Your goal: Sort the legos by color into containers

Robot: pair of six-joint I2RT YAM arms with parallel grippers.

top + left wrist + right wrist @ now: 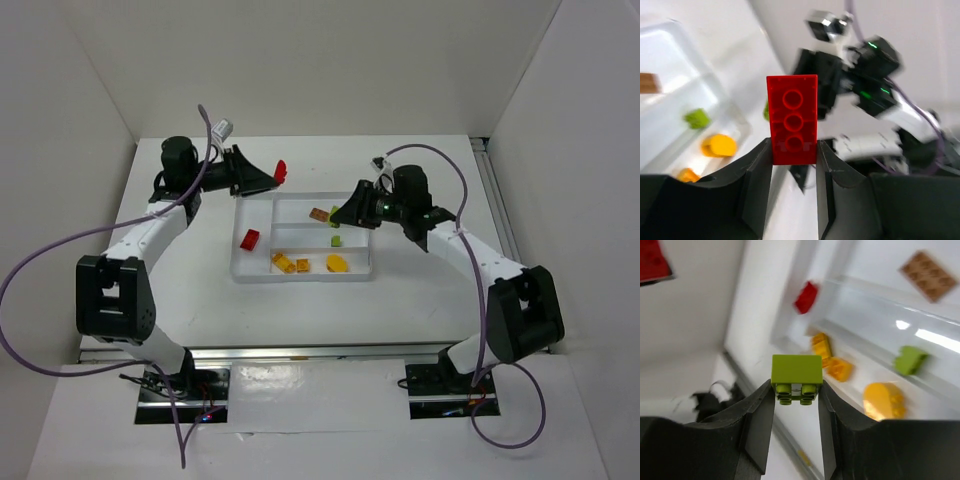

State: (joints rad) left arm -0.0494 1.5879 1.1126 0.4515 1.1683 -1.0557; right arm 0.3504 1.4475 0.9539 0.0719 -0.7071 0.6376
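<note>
Gripping red brick point(792, 117): left end effector point(793, 146); right end effector point(796, 387) clamps lime brick point(796, 371); tray point(865, 310) blurred behind.

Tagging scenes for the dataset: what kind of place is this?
Likely a lab robot cell: blank white walls around a white table; a shallow white plastic tray; left gripper holding a red plastic brick, right gripper a lime green plastic brick.

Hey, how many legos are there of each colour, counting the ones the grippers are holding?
Red legos: 2
Green legos: 2
Yellow-orange legos: 3
Brown lego: 1
Total: 8, with one red in the left gripper and one green in the right gripper.
</note>
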